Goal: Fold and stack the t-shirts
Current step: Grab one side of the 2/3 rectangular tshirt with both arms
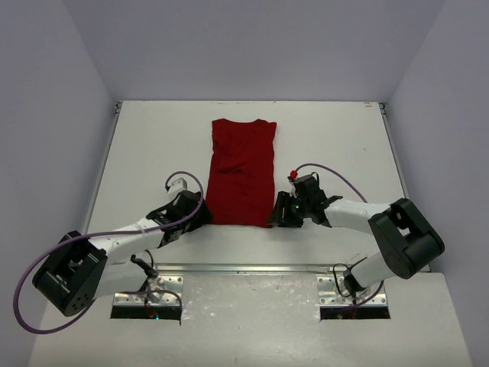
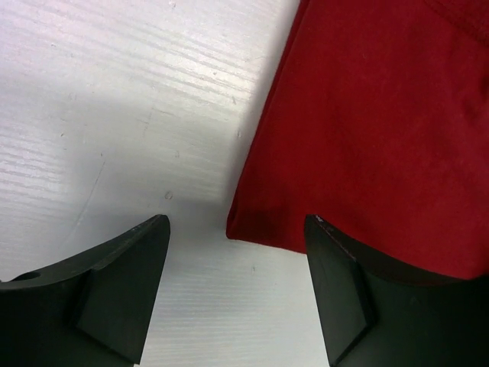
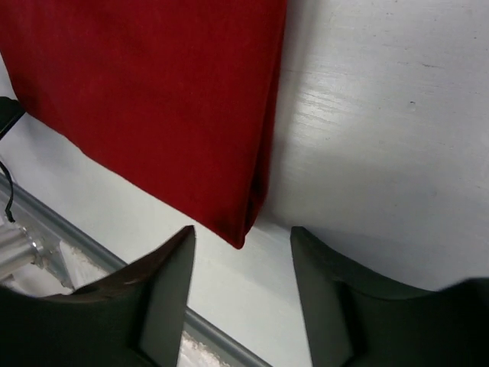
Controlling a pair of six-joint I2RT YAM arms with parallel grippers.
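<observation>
I see the dark red t-shirt (image 1: 242, 172) lying flat in the middle of the desk (image 1: 153, 145), folded into a long narrow strip running away from the arm bases. My left hand (image 2: 235, 223) sits low at its near left corner, fingers spread, gripping nothing. My right hand (image 3: 243, 233) is at the near right corner, fingers likewise apart and empty.
</observation>
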